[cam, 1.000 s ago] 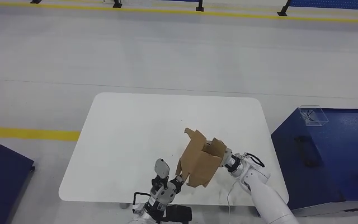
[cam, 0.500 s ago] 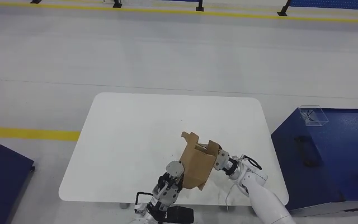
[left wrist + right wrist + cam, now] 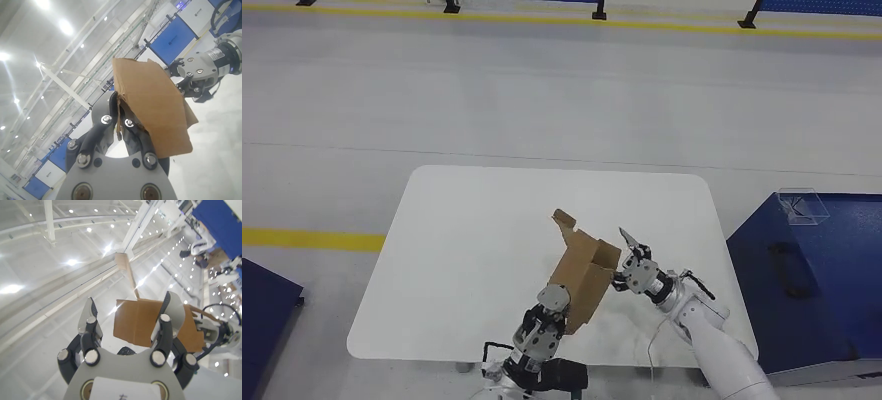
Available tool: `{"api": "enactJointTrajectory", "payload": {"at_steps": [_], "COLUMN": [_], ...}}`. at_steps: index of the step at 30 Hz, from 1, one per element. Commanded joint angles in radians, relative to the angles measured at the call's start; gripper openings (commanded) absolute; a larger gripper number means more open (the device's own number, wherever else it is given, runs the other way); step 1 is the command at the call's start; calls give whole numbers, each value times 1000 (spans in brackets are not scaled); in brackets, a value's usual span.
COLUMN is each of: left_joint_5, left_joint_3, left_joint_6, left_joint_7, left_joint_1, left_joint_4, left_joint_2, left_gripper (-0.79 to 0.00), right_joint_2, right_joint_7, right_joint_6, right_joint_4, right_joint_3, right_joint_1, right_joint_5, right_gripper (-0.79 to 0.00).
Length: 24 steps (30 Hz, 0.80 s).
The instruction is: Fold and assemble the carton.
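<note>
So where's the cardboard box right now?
In the top view the carton is tilted over the near side of the white table, pinched at its near end by the left gripper, with the open right gripper just beside it.

Bright overhead lamps (image 3: 65,28), glare, fisheye distortion in both wrist views.

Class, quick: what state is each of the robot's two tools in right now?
Left tool: closed on an edge of the carton.
Right tool: open, holding nothing.
</note>
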<state>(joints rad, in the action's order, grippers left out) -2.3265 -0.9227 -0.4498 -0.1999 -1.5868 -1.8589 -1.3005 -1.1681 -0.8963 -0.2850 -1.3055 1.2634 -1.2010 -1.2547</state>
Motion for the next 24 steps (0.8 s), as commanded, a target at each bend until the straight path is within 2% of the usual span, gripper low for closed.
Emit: {"api": "enactJointTrajectory", "payload": {"at_steps": [1, 4, 11, 24], "left_joint_5": [148, 373, 854, 876], "left_joint_3": [-12, -39, -96, -95], "left_joint_6": [71, 187, 431, 431], "left_joint_7": [24, 40, 113, 124], "left_joint_1": [7, 26, 94, 91], "left_joint_4": [-21, -45, -35, -34], "left_joint_2": [-2, -6, -18, -19], "left_gripper": [-785, -785, -785, -785], "right_joint_2": [7, 18, 33, 34], "right_joint_7": [-13, -56, -167, -176], "right_joint_6": [42, 87, 108, 119], "right_joint_4": [17, 51, 131, 100], "right_joint_3": [41, 95, 174, 171], "right_joint_1": [23, 65, 162, 157], "right_joint_5": [34, 90, 105, 134], "right_gripper": [0, 0, 0, 0]}}
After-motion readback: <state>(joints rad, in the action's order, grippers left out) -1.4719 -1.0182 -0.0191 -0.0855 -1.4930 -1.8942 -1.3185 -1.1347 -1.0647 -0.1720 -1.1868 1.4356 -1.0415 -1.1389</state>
